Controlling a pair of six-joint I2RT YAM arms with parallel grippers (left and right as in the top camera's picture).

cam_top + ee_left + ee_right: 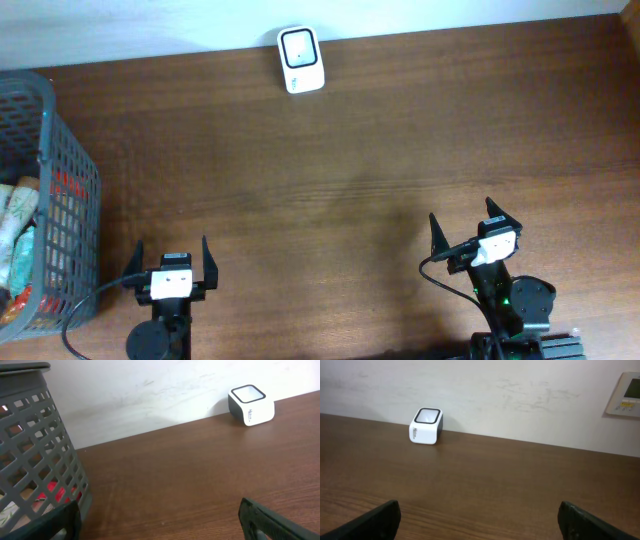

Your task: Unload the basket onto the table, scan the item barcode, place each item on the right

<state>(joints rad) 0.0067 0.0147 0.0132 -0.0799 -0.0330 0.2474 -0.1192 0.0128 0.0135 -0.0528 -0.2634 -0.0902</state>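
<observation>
brown wood table (pixel 350 150), white wall behind. overhead: scanner (pixel 301 60) at far edge; items (pixel 20 240) in basket (pixel 70 180), far left; left gripper (pixel 170 256) and right gripper (pixel 465 226) both wide, empty. left wrist: basket close. right wrist: scanner distant. risk: fingers snagging the mesh.

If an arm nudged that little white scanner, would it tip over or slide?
Probably slide: the scanner looks squat and sits flat on the smooth table. Its glossy sides may slip in a grip. A small, plastic-looking box, it is likely light and rigid.
</observation>
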